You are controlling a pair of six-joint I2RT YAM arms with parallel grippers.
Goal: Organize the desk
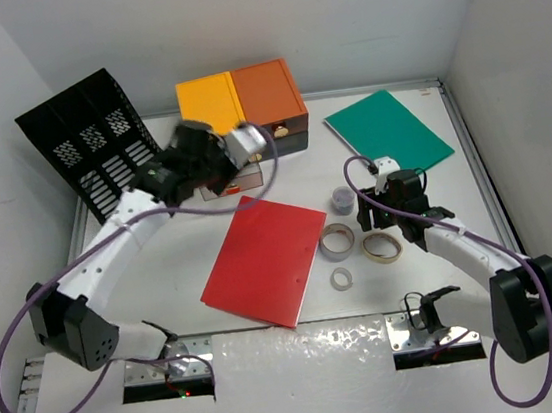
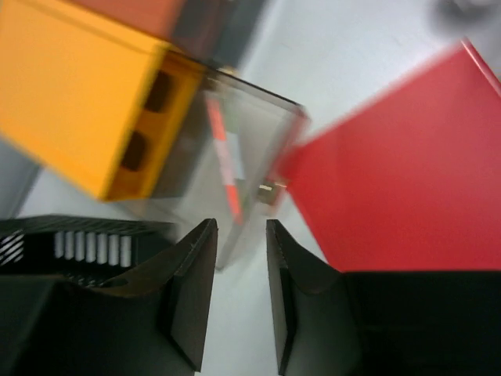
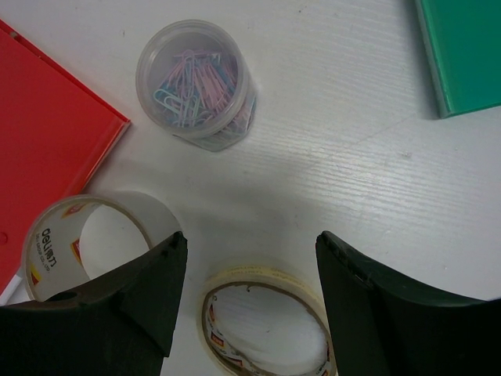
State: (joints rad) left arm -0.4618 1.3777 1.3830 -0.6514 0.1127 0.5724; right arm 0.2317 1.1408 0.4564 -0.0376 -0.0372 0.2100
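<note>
The white desk (image 1: 164, 281) holds a red folder (image 1: 267, 258) in the middle and a green folder (image 1: 388, 130) at the back right. My left gripper (image 1: 235, 161) hovers by the yellow drawer box (image 2: 78, 94), in front of a pulled-out smoky drawer (image 2: 250, 164). The left gripper (image 2: 240, 227) stands open by a narrow gap with nothing in it; that view is blurred. My right gripper (image 3: 250, 239) is open, its fingers above the desk near a beige tape roll (image 3: 266, 325) lying flat.
A black file rack (image 1: 91, 138) stands at the back left, beside an orange drawer box (image 1: 267, 92). A clear tape roll (image 3: 86, 243), a jar of paper clips (image 3: 196, 86) and a small white roll (image 1: 342, 279) lie between the red folder and the right arm.
</note>
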